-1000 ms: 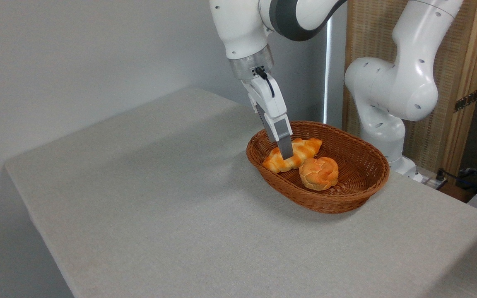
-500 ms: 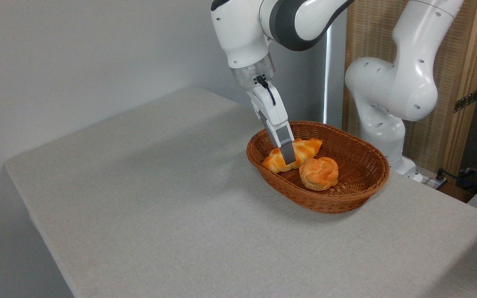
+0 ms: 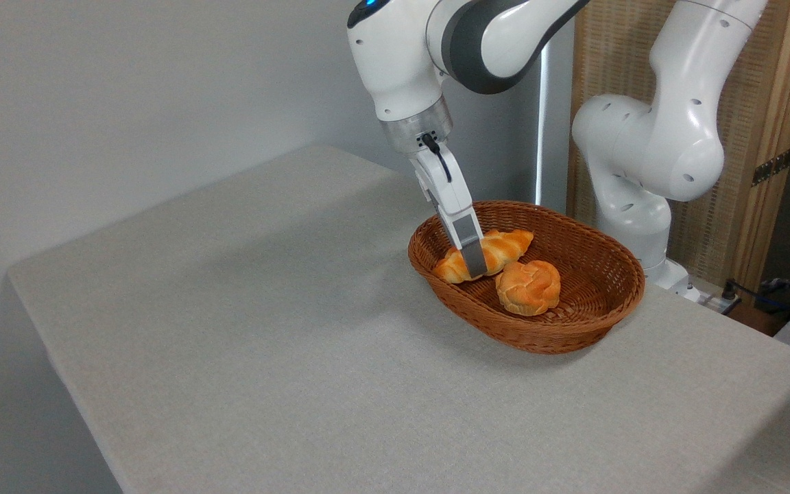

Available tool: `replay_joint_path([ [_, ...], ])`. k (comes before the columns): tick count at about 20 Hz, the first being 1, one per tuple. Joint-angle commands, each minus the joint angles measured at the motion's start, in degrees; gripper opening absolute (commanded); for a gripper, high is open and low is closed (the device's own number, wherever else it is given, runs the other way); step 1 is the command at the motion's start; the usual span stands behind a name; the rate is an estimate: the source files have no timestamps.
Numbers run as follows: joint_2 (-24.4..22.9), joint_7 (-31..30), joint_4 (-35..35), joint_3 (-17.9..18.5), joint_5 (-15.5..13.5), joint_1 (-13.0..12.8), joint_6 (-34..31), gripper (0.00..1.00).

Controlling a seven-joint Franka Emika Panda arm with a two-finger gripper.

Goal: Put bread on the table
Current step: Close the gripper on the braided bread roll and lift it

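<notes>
One white arm (image 3: 436,41) reaches down at a slant into the wicker basket (image 3: 573,322), its gripper (image 3: 474,264) open at the bread (image 3: 501,248), the far finger being hidden. Beside it lies a round bun (image 3: 529,287). Since a second ago the open gripper has lowered slightly; the basket stands on the table (image 3: 265,343).

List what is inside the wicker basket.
Braided bread, with the gripper at its middle, and a round bun. The far finger and the basket floor beneath them are hidden.
</notes>
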Motion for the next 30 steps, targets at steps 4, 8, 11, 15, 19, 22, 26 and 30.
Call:
replay_joint_path([
  [4,0.3,0.3,-0.6,0.6,-0.2,-1.3,1.2,1.00],
  [8,1.0,0.4,-0.6,0.5,-0.2,-1.3,1.2,1.00],
  [11,1.1,0.2,-0.6,0.5,-0.2,-1.4,1.2,0.94],
  [15,1.2,0.3,-0.6,0.6,-2.1,-2.0,1.2,0.48],
  [19,1.2,0.4,-0.6,0.6,-2.2,-2.0,1.2,0.39],
  [22,1.2,0.4,-0.6,0.6,-2.1,-2.0,1.2,0.39],
  [26,1.2,0.4,-0.6,0.6,-2.1,-2.0,1.2,0.39],
  [30,1.1,0.5,-0.5,0.6,-2.1,-2.0,0.8,0.36],
])
